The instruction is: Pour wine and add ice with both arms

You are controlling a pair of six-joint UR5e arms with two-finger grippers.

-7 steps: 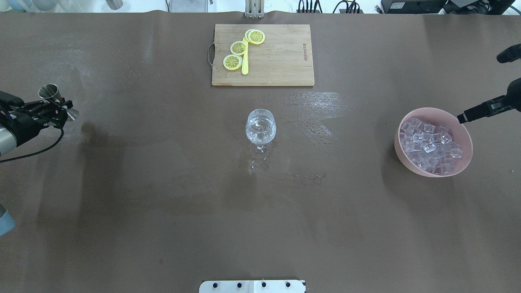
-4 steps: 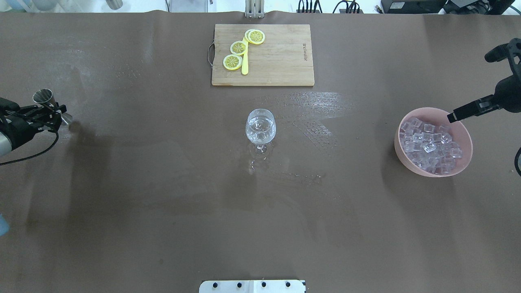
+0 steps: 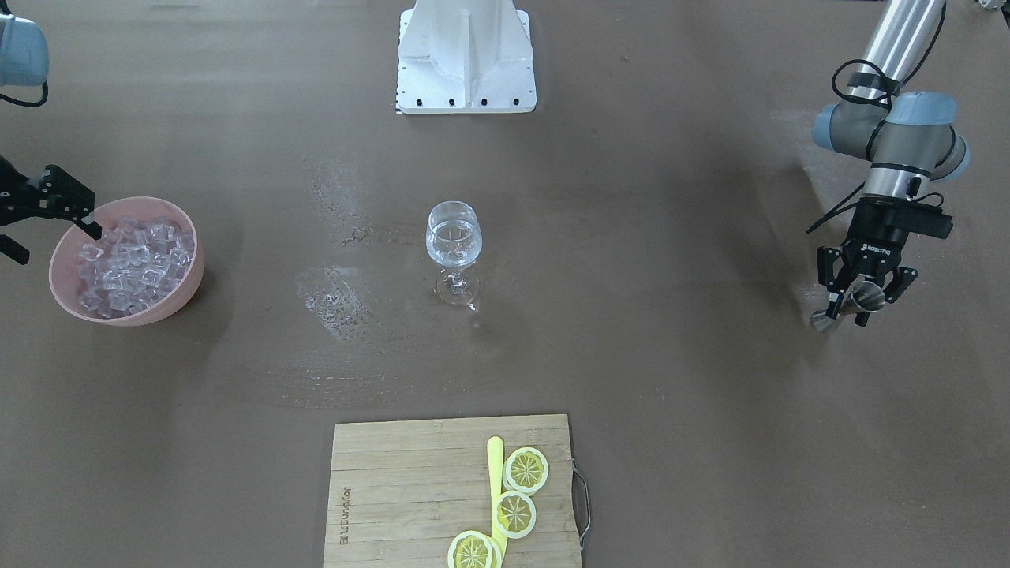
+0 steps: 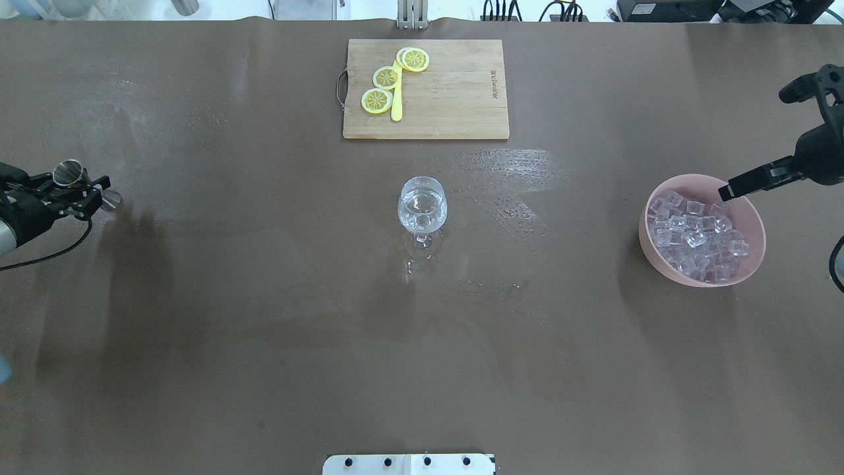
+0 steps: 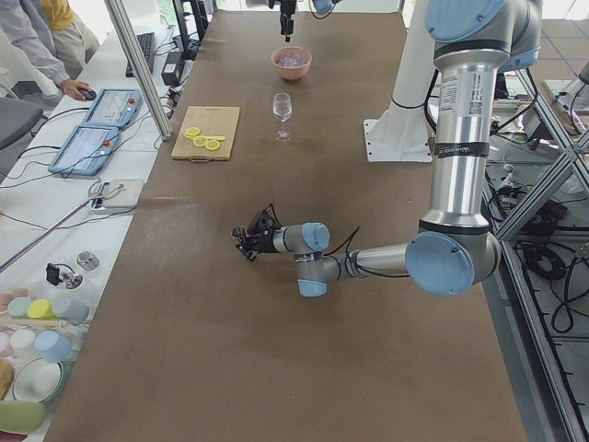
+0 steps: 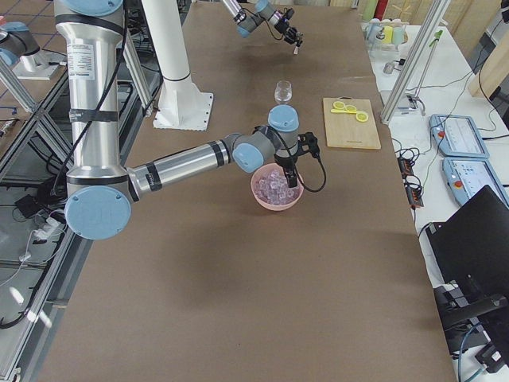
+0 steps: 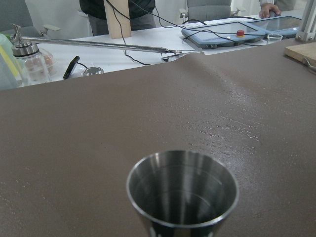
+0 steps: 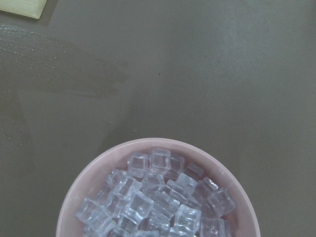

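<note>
The left gripper (image 3: 854, 304) sits far out at the left end of the table (image 4: 264, 343), well apart from everything else, its two fingers closed narrowly around the waist of a steel jigger (image 7: 182, 190); the jigger is tilted in the front-facing view, one cup low and close to the tabletop, though whether it touches cannot be told; the left wrist camera looks straight into its upper cup, which shows shiny steel walls

The wine glass (image 4: 422, 211) stands upright near the middle of the table, apart from both arms; the wine (image 3: 453, 244), a small amount of clear liquid, lies in its bowl; wet streaks (image 4: 514, 165) glisten on the brown surface around and beside its foot

The ice (image 4: 695, 234), a heap of small clear cubes, fills a pink bowl (image 4: 659, 264) at the right end of the table; the right gripper (image 4: 752, 145) hangs at the far rim of that bowl with its claw spread wide and nothing between the fingers; one fingertip (image 4: 725, 191) lies over the rim beside the cubes, the other is well outside the bowl; the right wrist camera looks down on the cubes from above

On the far side of the glass lies a wooden cutting board (image 4: 455, 99) bearing three lemon slices (image 4: 377, 100) and a narrow yellow knife-like strip (image 4: 396, 105); the slices touch or overlap the strip
</note>
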